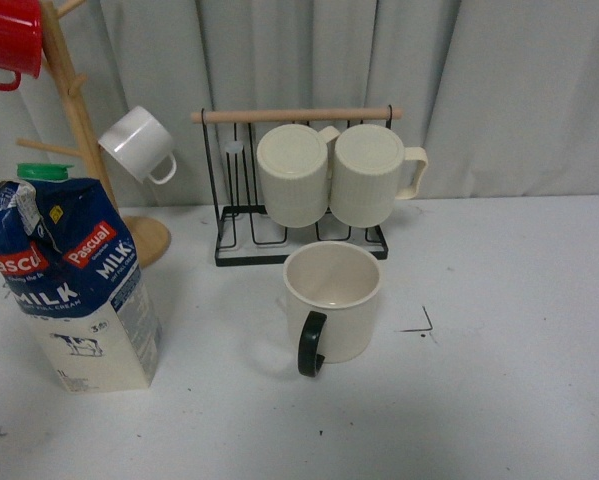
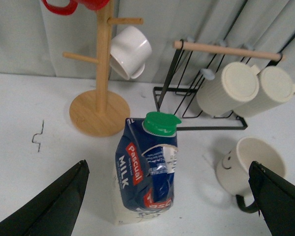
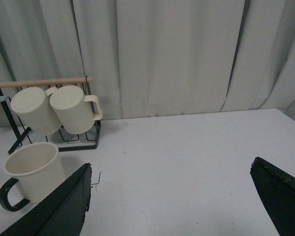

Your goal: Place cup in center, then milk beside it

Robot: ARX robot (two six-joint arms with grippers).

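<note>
Standing at the far left, at about nine o'clock from the cup (image 1: 331, 300), the milk (image 1: 74, 290) is upright on the surface (image 1: 519, 380), its green cap on and its blue top crumpled. At its twelve o'clock rises a wooden mug tree (image 1: 74, 110) carrying a red mug (image 1: 7, 40) and a small white cup (image 1: 139, 143). The left hand (image 2: 168, 167) hangs short of the carton, fingers (image 2: 58, 206) spread wide, gripping nothing. The cup sits upright near the middle of the surface, well apart from the milk, its black handle toward seven o'clock. Just at its twelve o'clock a wire rack (image 1: 279, 116) holds two ribbed mugs (image 1: 292, 172). The right hand (image 3: 172, 164) is spread wide too and empty.
</note>
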